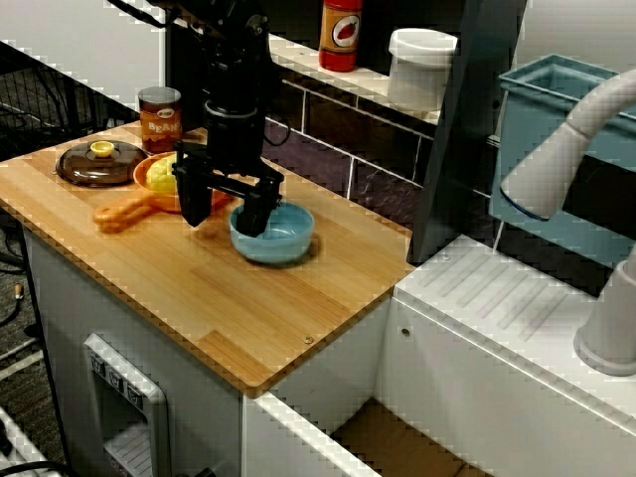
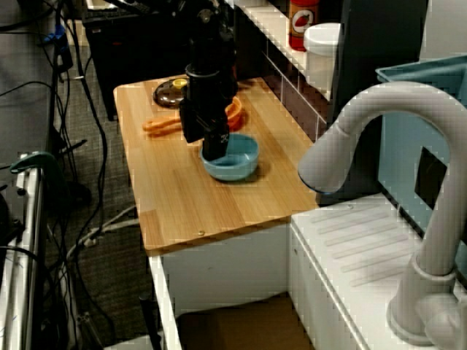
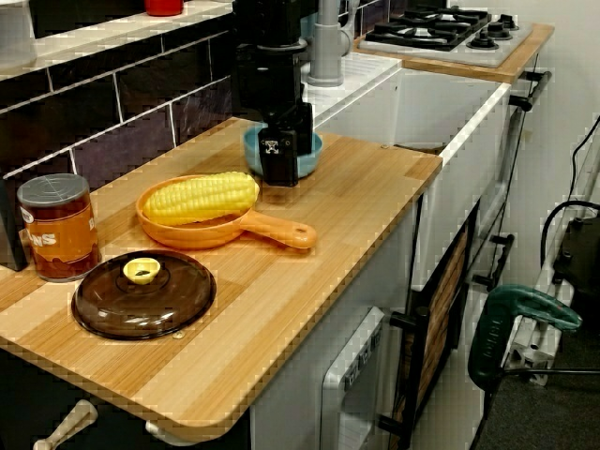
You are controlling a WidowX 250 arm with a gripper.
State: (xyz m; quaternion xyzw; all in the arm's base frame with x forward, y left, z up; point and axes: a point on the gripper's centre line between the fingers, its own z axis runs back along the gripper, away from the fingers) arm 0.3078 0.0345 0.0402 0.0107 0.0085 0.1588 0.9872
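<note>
In the view from the front, my black gripper [image 1: 226, 211] points straight down at the left rim of a light blue bowl [image 1: 283, 238] on the wooden counter [image 1: 199, 288]. It is open and wide: one finger is inside the bowl, the other outside, low over the wood. The side view puts the gripper [image 2: 203, 138] on the bowl's [image 2: 239, 162] far-left edge. From the counter's end, the gripper [image 3: 289, 155] hides much of the bowl [image 3: 312, 148]. The bowl looks empty apart from my finger. Just left of the gripper is an orange pan [image 1: 164, 197] holding a corn cob [image 3: 202, 197].
A brown lid with a yellow knob [image 1: 99, 162] and a tin can [image 1: 159, 117] stand at the counter's left end. A red bottle [image 1: 341, 33] and white jar [image 1: 420, 65] sit on the tiled ledge. A white sink with a faucet [image 1: 586, 129] adjoins on the right.
</note>
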